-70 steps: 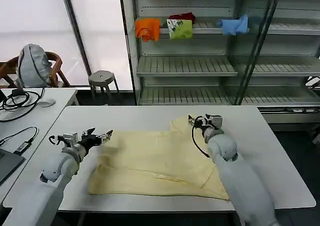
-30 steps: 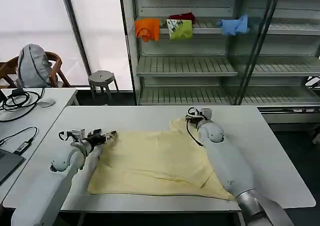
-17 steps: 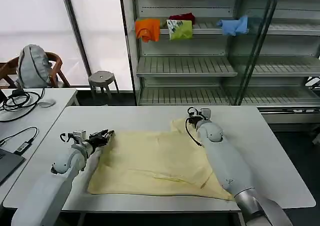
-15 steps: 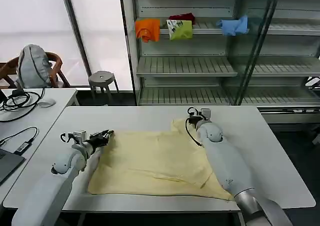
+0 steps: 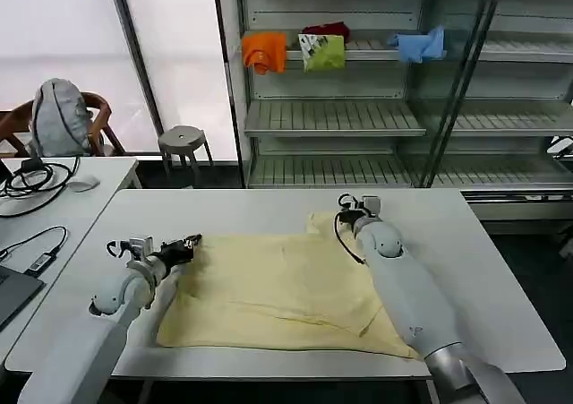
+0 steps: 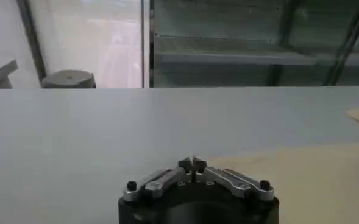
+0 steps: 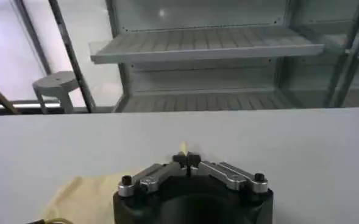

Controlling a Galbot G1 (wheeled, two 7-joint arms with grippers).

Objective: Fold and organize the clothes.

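The clothes are one pale cream-yellow T-shirt (image 5: pixel 286 287) spread flat on the white table (image 5: pixel 483 270). My left gripper (image 5: pixel 185 244) lies low at the shirt's far left corner, shut on a sliver of its edge. The left wrist view has that gripper (image 6: pixel 193 162) with fingers together and the shirt (image 6: pixel 301 182) spreading beside it. My right gripper (image 5: pixel 346 210) rests at the shirt's far right corner, also shut on fabric. A yellow tip of the shirt (image 7: pixel 182 148) sticks out past the closed right gripper (image 7: pixel 186 157), and more cloth lies under it.
Metal shelving (image 5: pixel 331 117) stands behind the table, holding an orange garment (image 5: pixel 264 52), a lime-green one (image 5: pixel 322 52) and a light blue one (image 5: pixel 416 46). A stool (image 5: pixel 182 140) stands behind the table, a side table (image 5: pixel 54 207) with cables to its left. Bare tabletop lies right of the shirt.
Both arms have dropped lower and reached farther across the table, and the shirt's far edge lies much as before. Over the last half second almost nothing has moved.
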